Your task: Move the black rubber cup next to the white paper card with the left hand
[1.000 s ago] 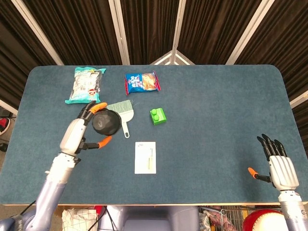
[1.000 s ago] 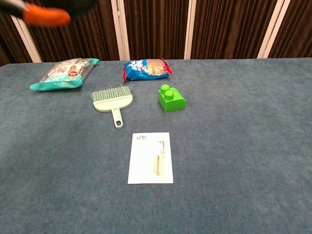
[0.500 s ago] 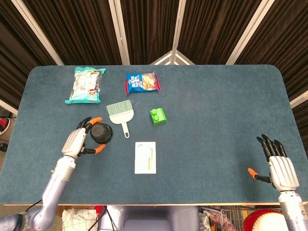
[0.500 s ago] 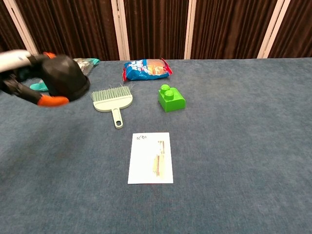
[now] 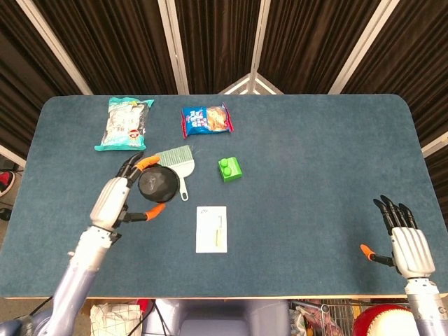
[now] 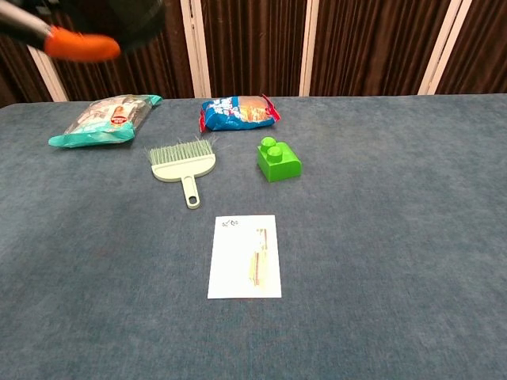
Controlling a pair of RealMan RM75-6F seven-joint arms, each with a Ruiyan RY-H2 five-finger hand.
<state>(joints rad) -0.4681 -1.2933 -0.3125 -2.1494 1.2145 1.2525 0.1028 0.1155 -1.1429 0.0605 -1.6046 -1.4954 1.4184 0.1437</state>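
My left hand [image 5: 119, 197] grips the black rubber cup [image 5: 157, 185] in the air, over the table's left half and just left of the brush handle in the head view. The chest view catches only the cup's underside [image 6: 131, 11] and an orange fingertip [image 6: 81, 46] at the top left edge. The white paper card [image 5: 211, 229] [image 6: 245, 256] lies flat near the table's middle front, to the right of the cup and apart from it. My right hand [image 5: 408, 245] hovers open, fingers spread, at the table's front right corner.
A pale green hand brush [image 5: 175, 163] [image 6: 184, 165] lies behind the card. A green toy block [image 5: 229, 169] [image 6: 277, 159] sits to its right. Two snack bags [image 5: 125, 123] [image 5: 207, 120] lie along the back left of the blue table [image 5: 315, 168].
My left hand dipped with the cup and rose again to nearly the same height and place; in the chest view it is back at the top edge. The right hand stayed put.
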